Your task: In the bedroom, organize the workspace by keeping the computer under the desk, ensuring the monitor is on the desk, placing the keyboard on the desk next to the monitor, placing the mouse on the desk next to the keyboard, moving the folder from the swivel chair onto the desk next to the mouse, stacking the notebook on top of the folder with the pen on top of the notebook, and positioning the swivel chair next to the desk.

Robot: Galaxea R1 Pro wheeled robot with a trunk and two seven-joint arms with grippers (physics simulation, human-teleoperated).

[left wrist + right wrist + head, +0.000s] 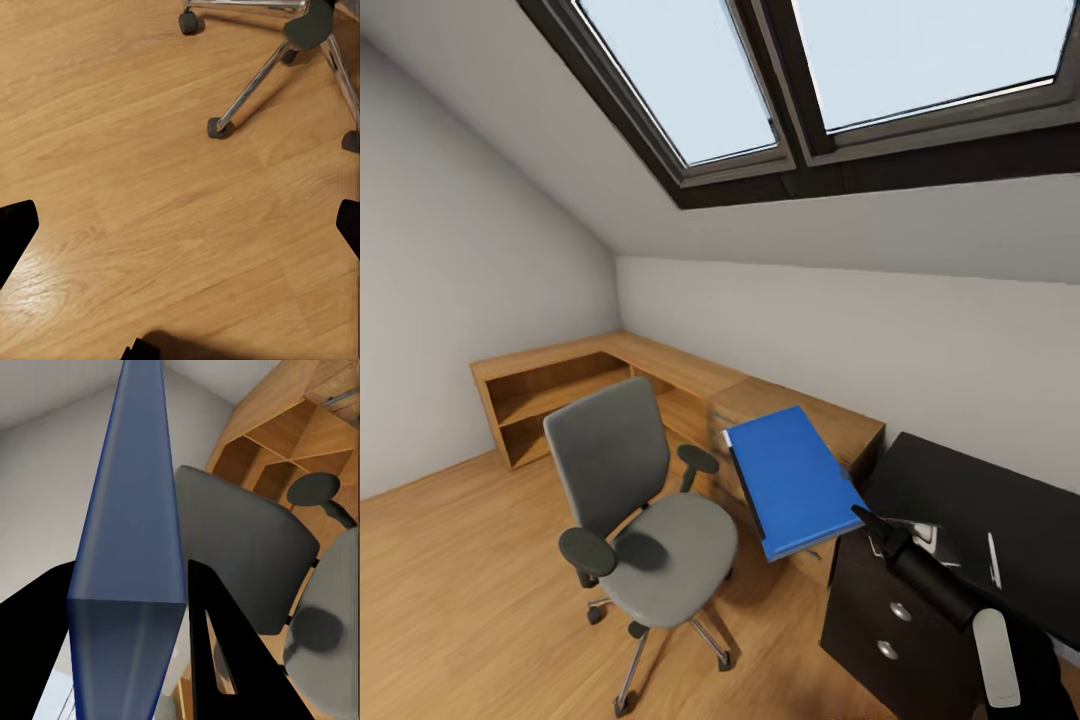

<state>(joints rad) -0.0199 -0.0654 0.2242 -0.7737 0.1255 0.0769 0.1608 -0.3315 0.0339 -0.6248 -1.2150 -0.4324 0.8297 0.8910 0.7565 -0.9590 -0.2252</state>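
The right gripper (863,517) clamps the blue folder (792,480) by its near edge and holds it in the air, tilted, between the swivel chair (635,500) and the black desk (960,500). In the right wrist view its two black fingers (217,645) press either side of the folder's spine (131,555). The left gripper (180,225) hangs with fingers spread wide over bare wood floor (135,165), near the chair's chrome base (259,75). A white pen (993,560) lies on the desk. Beyond the empty grey seat, a low light-wood shelf unit (610,375) runs along the wall beneath black-framed skylights (810,80).
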